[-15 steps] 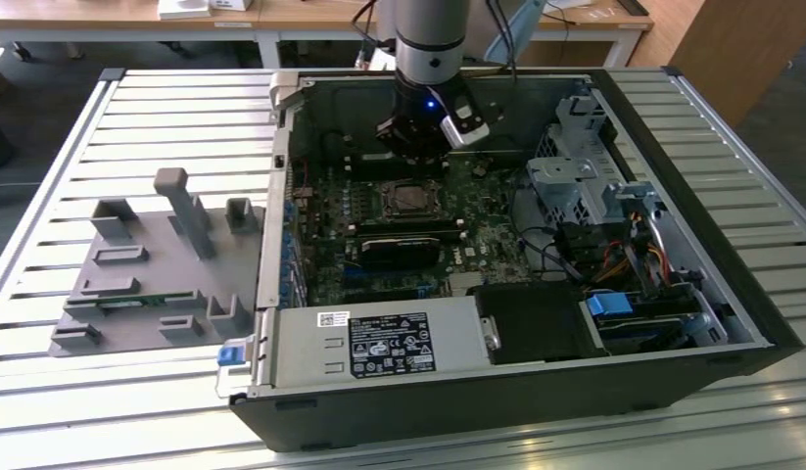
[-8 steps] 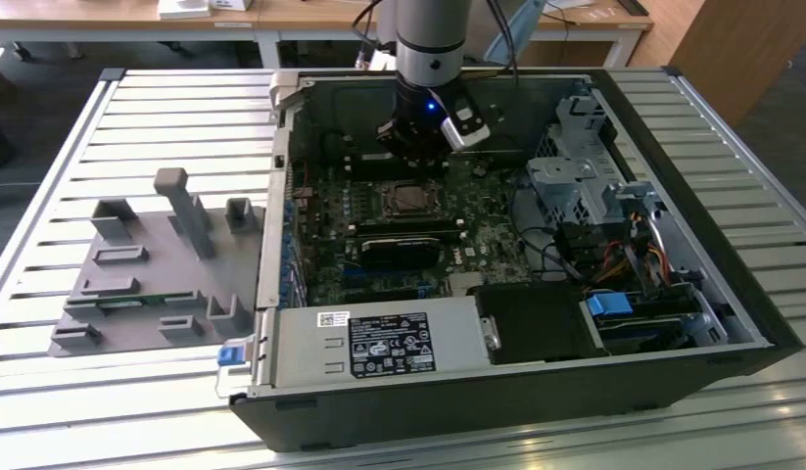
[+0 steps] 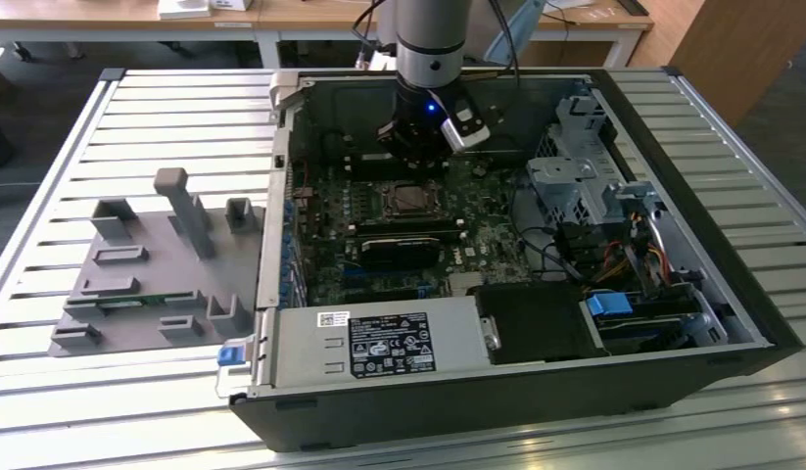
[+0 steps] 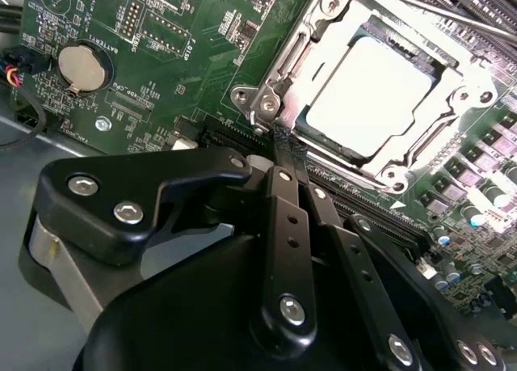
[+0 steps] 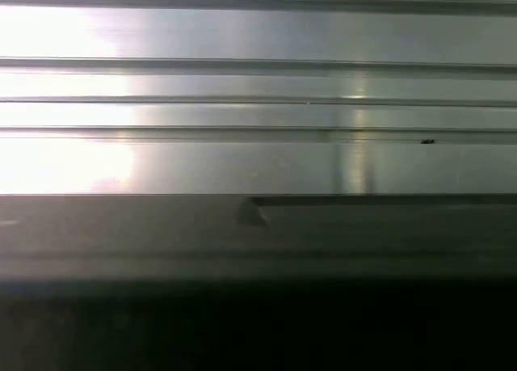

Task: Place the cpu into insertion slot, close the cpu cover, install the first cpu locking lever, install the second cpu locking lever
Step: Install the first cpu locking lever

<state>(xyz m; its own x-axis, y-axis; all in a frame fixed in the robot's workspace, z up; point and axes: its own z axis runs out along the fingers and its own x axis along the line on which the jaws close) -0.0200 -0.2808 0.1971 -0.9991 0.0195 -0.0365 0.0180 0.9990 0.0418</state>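
In the second wrist view the cpu (image 4: pixel 367 88) lies flat in the insertion slot (image 4: pixel 279 80), its pale metal top showing through the window of the cpu cover (image 4: pixel 408 154), which is folded down over it. A thin metal lever rod (image 4: pixel 440 7) runs along the slot's far side. My gripper (image 4: pixel 283 141) is shut with nothing between its fingers, and its tips sit just off one corner of the slot. In the exterior view the gripper (image 3: pixel 416 149) hangs inside the open computer case, just behind the insertion slot (image 3: pixel 409 200).
The green circuit board (image 4: pixel 161 31) carries a coin battery (image 4: pixel 82 68) and long black slots (image 4: pixel 355 195). The case holds a black card (image 3: pixel 403 245), drive bays (image 3: pixel 579 186) and a power supply (image 3: pixel 376 343). A grey fixture (image 3: pixel 155 264) lies on the slatted table (image 5: pixel 258 88) at the exterior view's left.
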